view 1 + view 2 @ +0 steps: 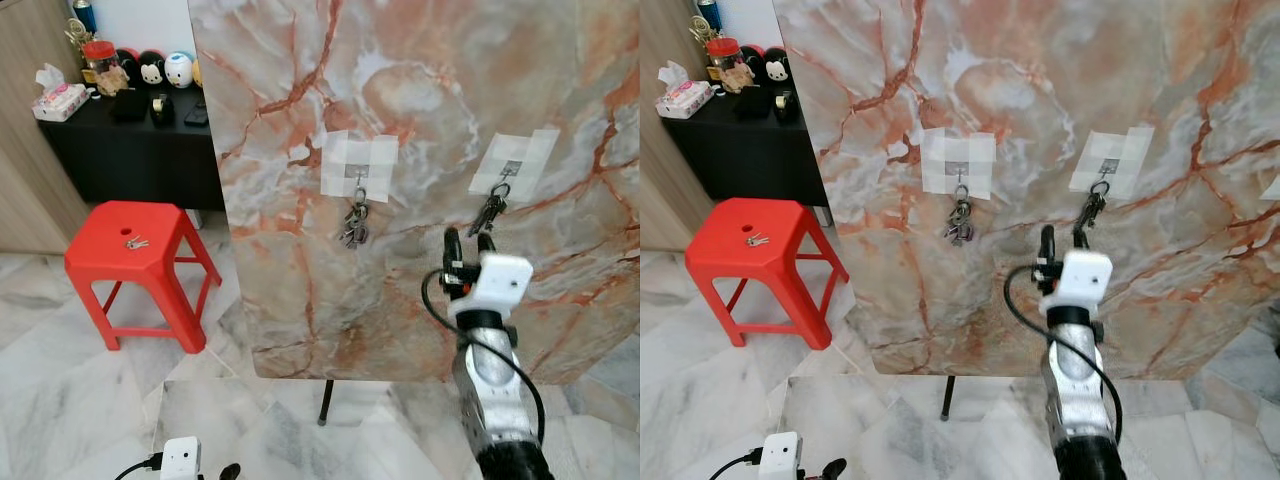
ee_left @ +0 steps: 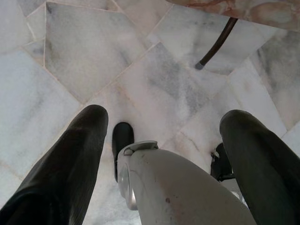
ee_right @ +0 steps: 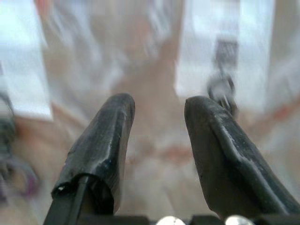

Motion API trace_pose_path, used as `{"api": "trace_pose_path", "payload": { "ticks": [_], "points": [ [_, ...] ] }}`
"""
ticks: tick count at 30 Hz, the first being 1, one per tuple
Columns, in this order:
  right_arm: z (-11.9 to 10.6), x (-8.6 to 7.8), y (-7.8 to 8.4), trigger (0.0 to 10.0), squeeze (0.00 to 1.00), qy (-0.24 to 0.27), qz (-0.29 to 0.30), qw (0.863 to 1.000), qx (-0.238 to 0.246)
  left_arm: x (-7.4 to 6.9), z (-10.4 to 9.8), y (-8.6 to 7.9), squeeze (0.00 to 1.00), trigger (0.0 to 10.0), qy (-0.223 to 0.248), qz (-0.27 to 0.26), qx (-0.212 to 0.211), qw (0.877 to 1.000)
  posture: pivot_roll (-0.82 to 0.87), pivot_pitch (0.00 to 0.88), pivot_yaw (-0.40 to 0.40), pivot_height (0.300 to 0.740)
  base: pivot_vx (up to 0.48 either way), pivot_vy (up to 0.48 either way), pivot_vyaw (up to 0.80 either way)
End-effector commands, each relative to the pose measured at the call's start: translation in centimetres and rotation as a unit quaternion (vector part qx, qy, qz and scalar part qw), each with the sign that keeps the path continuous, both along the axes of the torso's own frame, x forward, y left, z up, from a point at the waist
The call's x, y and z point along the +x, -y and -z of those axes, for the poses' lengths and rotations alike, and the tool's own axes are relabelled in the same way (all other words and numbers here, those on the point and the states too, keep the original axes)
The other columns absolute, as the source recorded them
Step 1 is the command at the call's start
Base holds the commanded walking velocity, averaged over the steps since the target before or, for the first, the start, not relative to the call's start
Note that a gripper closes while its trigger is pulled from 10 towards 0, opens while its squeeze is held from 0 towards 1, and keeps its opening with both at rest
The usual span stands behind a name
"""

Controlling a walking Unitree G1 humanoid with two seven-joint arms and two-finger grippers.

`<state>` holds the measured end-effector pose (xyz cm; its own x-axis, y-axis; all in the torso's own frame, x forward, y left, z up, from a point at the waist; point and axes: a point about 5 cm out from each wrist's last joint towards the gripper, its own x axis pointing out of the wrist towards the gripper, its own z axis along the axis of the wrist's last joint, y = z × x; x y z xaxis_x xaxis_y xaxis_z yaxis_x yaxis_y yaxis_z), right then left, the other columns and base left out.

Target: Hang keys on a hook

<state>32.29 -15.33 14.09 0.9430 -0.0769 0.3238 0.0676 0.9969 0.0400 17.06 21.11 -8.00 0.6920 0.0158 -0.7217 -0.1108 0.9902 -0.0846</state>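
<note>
Right hand [image 1: 468, 238]: raised in front of the slab [image 1: 430, 110], its two fingers parted with nothing between them; reaching, tips pointing up at the keys just above it
Keys [image 1: 490, 212]: dark bunch hanging from the right hook [image 1: 508, 172], just above and slightly to the right of the right hand's fingertips; apart from the fingers, so it seems to carry its own weight on the hook
Right hook: stuck to the slab under a pale taped patch, above the right hand; the tape presumably holds the hook to the smooth stone
Other bunch [image 1: 355, 227]: hangs from a second taped hook [image 1: 358, 176], up and to the left of the right hand; well clear of it
Loose keys [image 1: 135, 242]: small set lying on the red stool [image 1: 110, 262], far to the left of the right hand and lower; still to be hung, in my judgement
Left hand [image 2: 164, 154]: hangs low over the marble floor [image 2: 84, 61], fingers spread wide, holding nothing; idle
Step in hand: this bunch looks hung; the open fingers just under it suggest a reach, not a release
Risk: a nudge upward from the fingertips could lift the ring off the hook
</note>
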Motion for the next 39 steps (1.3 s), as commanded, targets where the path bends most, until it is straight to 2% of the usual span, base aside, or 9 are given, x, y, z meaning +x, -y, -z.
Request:
{"api": "trace_pose_path", "payload": {
  "ticks": [1,4,5,9,14,22,26,32,39],
  "points": [
    [-0.5,0.2,0.2,10.0,0.00,0.004,0.005,1.000,0.006,-0.5,0.3,0.0,0.00,10.0,-0.011,0.000,0.000,1.000,0.11,0.034,-0.059,0.740,0.000,0.000,0.00],
    [-1.4,1.3,0.6,10.0,0.00,-0.014,0.020,1.000,0.001,-0.5,0.3,-0.1,0.00,10.0,-0.012,-0.001,0.001,1.000,0.10,0.039,-0.053,0.740,0.000,0.000,0.00],
    [-1.3,2.1,1.0,10.0,0.00,-0.039,0.037,0.999,-0.001,-0.5,0.2,-0.1,0.00,10.0,-0.012,-0.001,0.001,1.000,0.10,0.044,-0.048,0.740,0.000,0.000,0.00],
    [-3.2,3.5,1.1,10.0,0.00,-0.014,0.035,0.999,0.040,-0.4,0.3,0.0,0.00,10.0,-0.013,0.002,0.000,1.000,0.09,0.056,-0.044,0.740,0.000,0.000,0.00],
    [-4.7,4.2,1.1,10.0,0.00,-0.001,0.034,0.998,0.047,-0.8,0.4,-0.3,0.00,10.0,-0.019,-0.001,0.002,1.000,0.09,0.064,-0.042,0.740,0.000,0.000,0.00],
    [-5.3,4.6,1.5,10.0,0.00,0.010,0.031,0.998,0.060,-1.2,0.5,-0.6,0.00,10.0,-0.025,-0.005,0.003,1.000,0.09,0.069,-0.042,0.740,0.000,0.000,0.00],
    [-5.6,4.9,2.8,10.0,0.00,0.016,0.035,0.995,0.088,-1.2,0.5,-0.7,0.00,10.0,-0.025,-0.008,0.003,1.000,0.09,0.072,-0.041,0.740,0.000,0.000,0.00],
    [-6.4,5.2,3.9,10.0,0.00,0.024,0.037,0.994,0.103,-1.2,0.5,-0.8,0.00,10.0,-0.026,-0.009,0.004,1.000,0.10,0.075,-0.039,0.740,0.000,0.000,0.00],
    [-6.6,5.6,3.8,10.0,0.00,0.025,0.013,0.994,0.107,-1.2,0.4,-0.9,0.00,10.0,-0.026,-0.008,0.004,1.000,0.10,0.075,-0.038,0.740,0.000,0.000,0.00]
  ]
}}
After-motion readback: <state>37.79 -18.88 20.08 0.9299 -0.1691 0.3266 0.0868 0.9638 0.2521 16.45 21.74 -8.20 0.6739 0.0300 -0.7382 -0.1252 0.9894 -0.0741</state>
